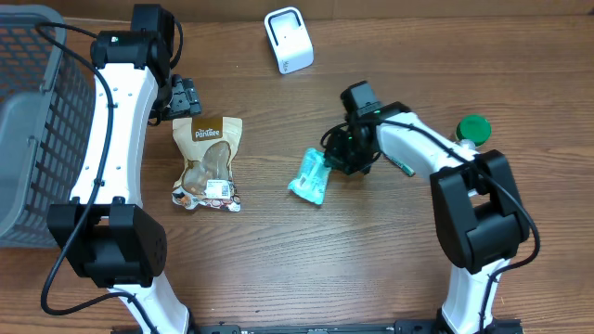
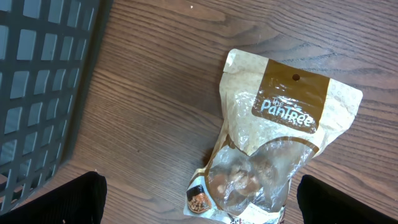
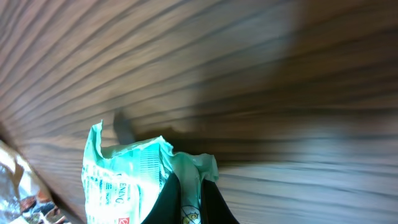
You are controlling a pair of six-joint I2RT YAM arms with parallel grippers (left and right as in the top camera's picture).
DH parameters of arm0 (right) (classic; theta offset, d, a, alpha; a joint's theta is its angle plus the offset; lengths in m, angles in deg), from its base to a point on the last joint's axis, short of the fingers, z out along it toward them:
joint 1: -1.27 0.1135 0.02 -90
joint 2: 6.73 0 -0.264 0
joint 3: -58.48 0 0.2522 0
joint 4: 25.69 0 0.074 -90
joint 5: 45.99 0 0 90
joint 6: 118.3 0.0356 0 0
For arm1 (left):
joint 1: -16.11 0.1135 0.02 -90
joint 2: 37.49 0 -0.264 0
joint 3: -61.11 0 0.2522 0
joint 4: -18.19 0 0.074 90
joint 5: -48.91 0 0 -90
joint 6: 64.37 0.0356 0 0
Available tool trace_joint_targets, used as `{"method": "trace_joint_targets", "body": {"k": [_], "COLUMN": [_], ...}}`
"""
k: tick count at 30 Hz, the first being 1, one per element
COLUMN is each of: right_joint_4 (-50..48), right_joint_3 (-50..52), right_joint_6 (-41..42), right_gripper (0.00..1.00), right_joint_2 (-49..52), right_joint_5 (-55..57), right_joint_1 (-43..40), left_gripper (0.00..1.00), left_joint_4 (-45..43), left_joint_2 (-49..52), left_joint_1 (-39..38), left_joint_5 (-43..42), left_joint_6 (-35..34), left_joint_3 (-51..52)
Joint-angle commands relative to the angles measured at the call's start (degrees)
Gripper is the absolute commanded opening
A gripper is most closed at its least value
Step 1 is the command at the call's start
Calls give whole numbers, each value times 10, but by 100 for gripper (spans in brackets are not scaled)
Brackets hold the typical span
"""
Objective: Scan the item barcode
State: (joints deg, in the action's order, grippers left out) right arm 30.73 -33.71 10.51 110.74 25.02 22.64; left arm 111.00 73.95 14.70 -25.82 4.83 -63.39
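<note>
The right fingers (image 3: 160,200) are pinched tight on one end of the crinkled mint-green plastic packet (image 1: 310,176). The packet is near the middle of the wooden table (image 1: 371,260) and trails toward 7 o'clock from the grip. At 9 o'clock of the packet lies the cream-and-brown snack pouch with a clear window (image 1: 208,162). The left fingers (image 2: 74,199) stand wide and empty just past the pouch's top edge, at 11 o'clock of it. The white boxy barcode scanner (image 1: 289,39) stands farther off, at 12 o'clock of the packet and well apart from it.
</note>
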Motion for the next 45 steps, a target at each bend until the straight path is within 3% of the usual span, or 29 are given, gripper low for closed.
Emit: {"method": "trace_joint_targets", "body": {"k": [1,11,18,21,23,33,40,45], "right_joint_4": [17,42,64,98,128,203,198,173], "right_joint_3": [11,11,2,-24,-46,-74,-74,-74], "right_joint_6": [-3,-2,-2,-9,-30,-92,-103,-157], "right_gripper": [4,4,29,35,34,4,4,4], "right_joint_2": [-29,-44,-45,-45,-45,-45,-44,-44], "right_joint_5": [40,38,17,15,14,-5,-4,-4], "right_joint_1": [-18,-18,-18,-18,-18,6,58,92], "left_gripper": [99,100,100,100,100,100,99,100], "left_joint_4": [-2,-2,-2,-2,-2,-2,-2,-2], "left_joint_2": [-5,-5,-5,-5,-5,-5,-5,-5], "left_joint_1": [-1,-1,-1,-1,-1,-1,-1,-1], "left_joint_5": [2,2,2,2,2,2,2,2], "left_joint_6": [2,2,2,2,2,2,2,2], "left_joint_3": [-10,-10,-10,-10,-10,-10,-10,-10]}}
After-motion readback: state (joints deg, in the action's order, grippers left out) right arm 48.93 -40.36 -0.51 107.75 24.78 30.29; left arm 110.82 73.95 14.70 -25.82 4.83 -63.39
